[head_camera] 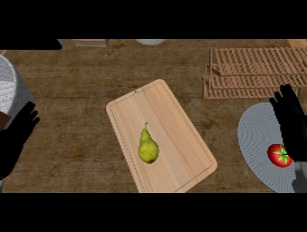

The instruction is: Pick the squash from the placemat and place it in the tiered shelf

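Two black hands show, both open with straight fingers, holding nothing. The right hand (297,129) is over the round grey placemat (256,136), fingers pointing away from the robot, just beside a red tomato (278,155) lying on that mat. The left hand (8,140) rests at the left edge. A yellow-green fruit (147,146), shaped like a pear, lies on the wooden board (175,122) in the middle of the worktop (82,90). The tiered shelf (262,72) sits at the back right, well apart from it.
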